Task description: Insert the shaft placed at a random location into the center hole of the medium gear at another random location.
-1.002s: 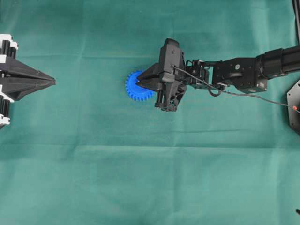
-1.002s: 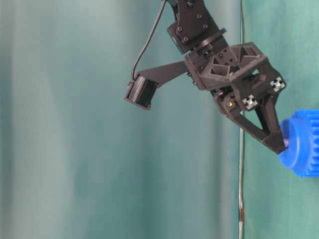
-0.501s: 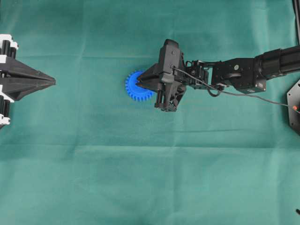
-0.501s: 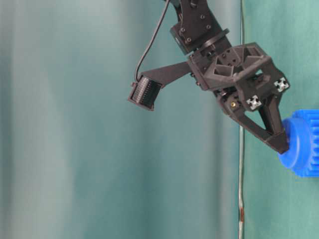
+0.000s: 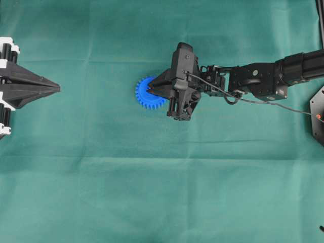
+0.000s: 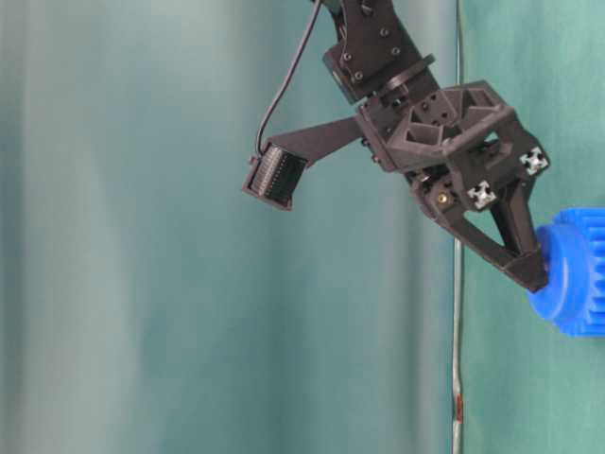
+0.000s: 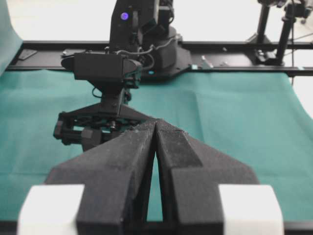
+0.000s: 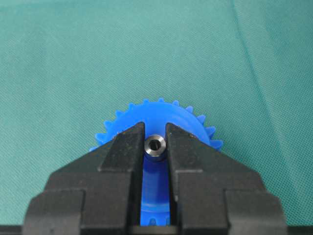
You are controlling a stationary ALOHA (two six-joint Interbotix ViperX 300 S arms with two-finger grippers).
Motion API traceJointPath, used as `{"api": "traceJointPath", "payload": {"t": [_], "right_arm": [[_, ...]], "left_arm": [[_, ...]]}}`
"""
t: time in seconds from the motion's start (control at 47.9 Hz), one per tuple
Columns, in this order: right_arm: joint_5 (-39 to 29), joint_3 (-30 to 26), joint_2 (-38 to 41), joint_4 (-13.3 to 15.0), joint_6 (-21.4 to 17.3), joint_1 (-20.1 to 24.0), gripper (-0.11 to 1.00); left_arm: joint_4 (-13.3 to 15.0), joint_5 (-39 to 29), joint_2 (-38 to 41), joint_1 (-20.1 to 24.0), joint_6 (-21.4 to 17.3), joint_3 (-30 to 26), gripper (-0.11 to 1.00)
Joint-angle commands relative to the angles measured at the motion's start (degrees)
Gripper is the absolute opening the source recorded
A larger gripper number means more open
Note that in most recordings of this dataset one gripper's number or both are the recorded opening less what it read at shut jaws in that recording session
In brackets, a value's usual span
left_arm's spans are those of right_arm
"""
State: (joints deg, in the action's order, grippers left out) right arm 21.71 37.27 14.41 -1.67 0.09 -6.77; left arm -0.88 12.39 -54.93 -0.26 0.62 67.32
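shaft [image 8: 155, 145] pinched over medium gear [image 8: 183, 122]

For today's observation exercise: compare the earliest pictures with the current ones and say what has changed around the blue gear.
The right end effector, shut on the small silvery metal shaft, eased slightly closer onto the hub of the bright blue plastic toothed gear early on, then held. Nothing was released. The gear kept its place on the green cloth, and the left end effector stayed shut and parked.
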Motion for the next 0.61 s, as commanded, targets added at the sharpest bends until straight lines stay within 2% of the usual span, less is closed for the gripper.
{"api": "traceJointPath", "payload": {"t": [0.0, 0.042, 0.083, 0.25, 0.334, 0.376, 0.48, 0.584], "right_arm": [[0.7, -1.1, -0.9, 0.0, 0.4, 0.4, 0.14], [0.9, -1.1, -1.0, 0.0, 0.4, 0.4, 0.15], [0.9, -1.1, -0.9, 0.0, 0.4, 0.4, 0.22], [0.9, -1.1, -0.9, -0.1, 0.4, 0.7, 0.71], [0.9, -1.1, -0.9, -0.1, 0.3, 0.7, 0.89], [0.9, -1.1, -1.0, -0.2, 0.3, 0.7, 0.89], [0.9, -1.1, -1.0, -0.2, 0.3, 0.7, 0.78], [0.9, -1.1, -1.3, -0.2, 0.3, 0.7, 0.79]], "left_arm": [[-0.1, 0.2, 0.5, -0.1, 0.0, -1.0, 0.00], [-0.1, 0.2, 0.4, -0.1, 0.0, -1.0, 0.00], [-0.1, 0.2, 0.4, -0.1, 0.0, -0.9, 0.00], [-0.1, -0.4, 0.4, -0.1, 0.0, -1.0, 0.00], [-0.1, -0.4, 0.4, -0.1, 0.0, -1.0, 0.00], [-0.1, -0.4, 0.4, -0.1, 0.0, -0.9, 0.00], [-0.1, -0.4, 0.4, -0.1, 0.0, -1.0, 0.00], [-0.1, -0.4, 0.4, -0.2, 0.0, -0.9, 0.00]]}}
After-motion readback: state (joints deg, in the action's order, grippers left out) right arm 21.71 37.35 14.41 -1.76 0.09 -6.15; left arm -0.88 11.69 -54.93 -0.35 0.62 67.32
